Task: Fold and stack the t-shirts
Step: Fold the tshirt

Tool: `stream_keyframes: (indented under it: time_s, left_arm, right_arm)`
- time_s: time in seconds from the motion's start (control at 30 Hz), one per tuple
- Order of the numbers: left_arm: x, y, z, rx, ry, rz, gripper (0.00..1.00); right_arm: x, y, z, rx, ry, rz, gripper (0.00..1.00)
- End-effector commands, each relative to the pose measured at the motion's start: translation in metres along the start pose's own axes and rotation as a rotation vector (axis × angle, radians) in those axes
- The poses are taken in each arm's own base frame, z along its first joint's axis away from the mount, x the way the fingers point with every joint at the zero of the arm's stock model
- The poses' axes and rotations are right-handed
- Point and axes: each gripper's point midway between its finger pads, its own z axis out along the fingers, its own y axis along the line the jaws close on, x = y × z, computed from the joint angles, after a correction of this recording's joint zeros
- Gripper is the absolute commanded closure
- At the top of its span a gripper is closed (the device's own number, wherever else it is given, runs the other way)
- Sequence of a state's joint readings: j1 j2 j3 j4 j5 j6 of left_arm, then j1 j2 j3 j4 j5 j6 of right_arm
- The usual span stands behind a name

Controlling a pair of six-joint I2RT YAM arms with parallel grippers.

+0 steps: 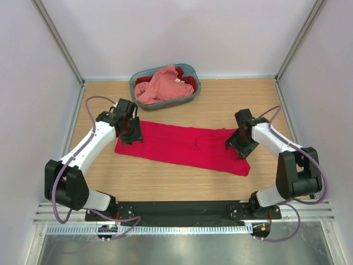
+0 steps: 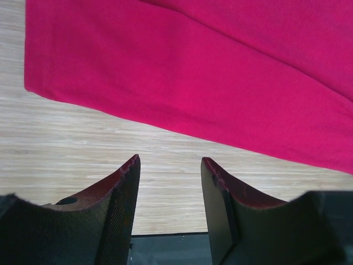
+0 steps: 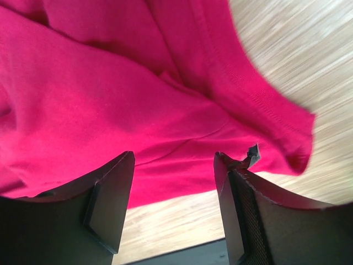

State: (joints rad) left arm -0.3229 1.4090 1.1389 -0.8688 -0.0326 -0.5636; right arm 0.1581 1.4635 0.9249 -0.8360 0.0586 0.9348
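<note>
One crimson t-shirt (image 1: 182, 144), half-folded on the desk (image 1: 165, 182); my left fingers (image 2: 110, 204) and right fingers (image 3: 110, 193) gape empty at its ends; next, likely, a crosswise fold.

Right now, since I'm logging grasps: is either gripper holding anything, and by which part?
Nothing is held: left gripper and right gripper are both open, at opposite ends of the crimson t-shirt.
</note>
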Motion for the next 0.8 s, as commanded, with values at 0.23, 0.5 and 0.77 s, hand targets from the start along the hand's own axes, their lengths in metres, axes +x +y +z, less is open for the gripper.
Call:
stream_keyframes:
  time_s: [0.23,0.5,0.77]
  left_arm:
    - [-0.013,0.004,-0.024,-0.044,-0.088,0.070,0.49]
    - [-0.005,0.008,-0.034,-0.043,-0.095,0.094,0.47]
    - [0.000,-0.021,-0.038,0.001,-0.093,0.172,0.41]
  right_arm:
    - [-0.029,0.017,0.039,0.182,-0.168,0.215,0.30]
    - [-0.085,0.014,0.072,0.335,-0.243,0.044,0.30]
    - [-0.215,0.047,0.104,0.428,-0.312,-0.215,0.26]
